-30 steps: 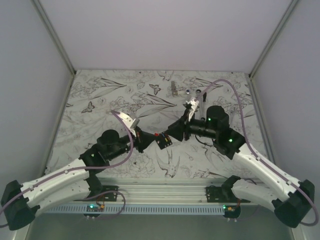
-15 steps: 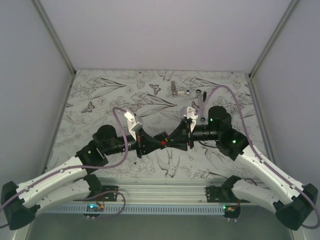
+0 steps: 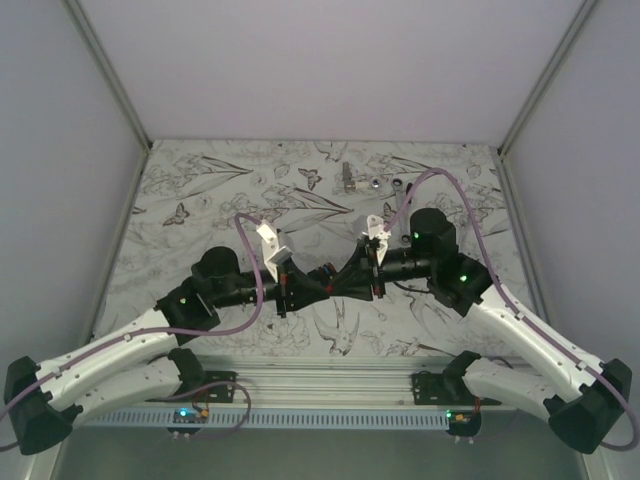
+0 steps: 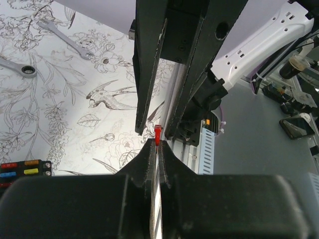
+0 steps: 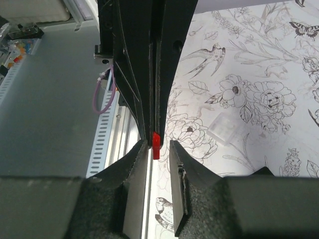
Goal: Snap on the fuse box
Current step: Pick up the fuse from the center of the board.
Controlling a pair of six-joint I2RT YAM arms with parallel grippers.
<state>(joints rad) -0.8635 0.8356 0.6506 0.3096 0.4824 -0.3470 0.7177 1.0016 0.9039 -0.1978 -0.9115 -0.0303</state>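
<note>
floral-print tabletop, plain pale walls on three sides. both arms meet nose to nose above the middle of it, near the front edge.

your left end effector is fully closed, pinching a small red fuse. the fuse sticks out past the tips of the left fingers. it is held off the tabletop, in the air.

your right end effector faces it head-on, jaws partly apart, one finger either side of the fuse. the right wrist view shows a gap on each side of the fuse, narrower on the left one. i can't confirm any contact there, so i'd call it not gripping.

the fuse box sits flat on the tabletop. you see it at the bottom-left corner of the left wrist view, partly cut off by the end effector body. red, orange, blue and yellow fuses show in its top rows. it is well apart from both end effectors, nothing touching it. i can also pick it out in the overhead view.

other items:
- clear plastic piece lying on the tabletop, seen in the right wrist view, off to the side of the fingers
- open-end wrench and ratchet wrench lying toward the far side of the tabletop, apart from each other
</note>
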